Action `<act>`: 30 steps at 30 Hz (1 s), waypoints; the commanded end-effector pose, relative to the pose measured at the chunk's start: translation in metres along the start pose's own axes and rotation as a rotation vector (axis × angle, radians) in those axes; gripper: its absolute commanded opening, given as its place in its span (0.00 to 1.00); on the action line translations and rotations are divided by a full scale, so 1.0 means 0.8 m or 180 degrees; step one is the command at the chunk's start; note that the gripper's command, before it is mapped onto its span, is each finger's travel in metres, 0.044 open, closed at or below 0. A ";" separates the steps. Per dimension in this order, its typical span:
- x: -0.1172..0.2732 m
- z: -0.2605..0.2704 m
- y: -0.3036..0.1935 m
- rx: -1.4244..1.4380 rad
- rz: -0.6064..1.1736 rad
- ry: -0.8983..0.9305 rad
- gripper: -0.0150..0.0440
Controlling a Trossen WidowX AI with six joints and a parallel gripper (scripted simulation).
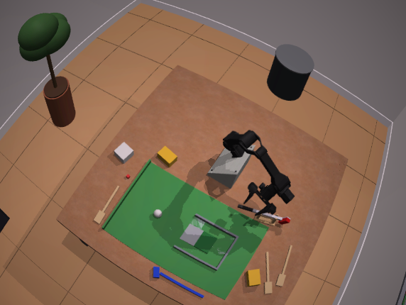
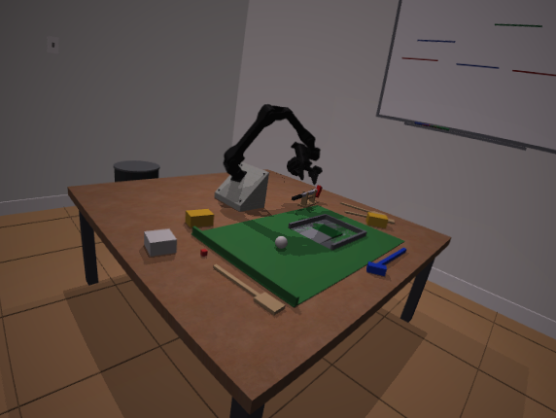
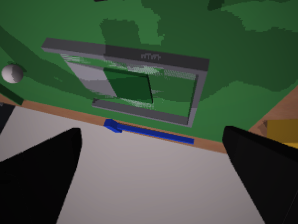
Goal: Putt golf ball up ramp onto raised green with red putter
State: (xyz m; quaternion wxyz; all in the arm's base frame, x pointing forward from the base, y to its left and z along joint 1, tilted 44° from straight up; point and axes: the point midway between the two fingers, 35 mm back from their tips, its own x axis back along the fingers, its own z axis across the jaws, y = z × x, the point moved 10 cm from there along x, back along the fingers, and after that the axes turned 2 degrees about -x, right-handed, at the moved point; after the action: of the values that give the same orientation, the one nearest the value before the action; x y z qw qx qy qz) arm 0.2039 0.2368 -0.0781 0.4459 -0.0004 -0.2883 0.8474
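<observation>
On the brown table (image 2: pixel 233 340), I see the green putting mat (image 1: pixel 149 209) as the largest item, its grey-railed raised green (image 1: pixel 227 241) open on one side, where a grey ramp (image 1: pixel 191 235) leads up to a darker green pad. Nothing rests inside the rails. The black arm (image 1: pixel 273 170) rises from a grey wedge base (image 1: pixel 228 167) beside the mat. Its gripper (image 1: pixel 262 200) hangs above the red putter (image 1: pixel 264 213), which lies on a small wooden stand just off the mat's edge, red head pointing away from the mat. The jaws are spread wide and pinch nothing; my wrist view shows both dark fingers far apart.

Only the exterior view shows the whiteboard (image 2: pixel 476 68); only the top view shows the potted plant (image 1: pixel 46 67). The wrist view looks across the railed green to the blue putter (image 3: pixel 150 132) beyond the mat's far edge.

The white golf ball (image 1: pixel 157 213) sits on the mat, well apart from the ramp. A small red cube (image 1: pixel 128 176) lies off the mat.
</observation>
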 end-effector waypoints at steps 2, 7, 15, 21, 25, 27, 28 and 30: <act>-0.008 0.006 -0.005 -0.0266 -0.0231 -0.0014 1.00; -0.060 0.056 -0.031 -0.2283 -0.1947 0.0075 1.00; -0.101 0.102 -0.047 -0.4055 -0.3503 0.0407 1.00; -0.101 0.102 -0.047 -0.4055 -0.3503 0.0407 1.00; -0.103 0.102 -0.046 -0.4055 -0.3502 0.0407 1.00; -0.109 0.099 -0.039 -0.4055 -0.3502 0.0408 1.00; -0.114 0.097 -0.033 -0.4055 -0.3501 0.0408 1.00; -0.120 0.095 -0.027 -0.4055 -0.3500 0.0409 1.00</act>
State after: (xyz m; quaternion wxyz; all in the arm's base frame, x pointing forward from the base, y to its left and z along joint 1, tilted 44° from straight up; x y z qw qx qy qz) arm 0.2606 0.1456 -0.0196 0.7224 -0.1590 -0.6479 0.1817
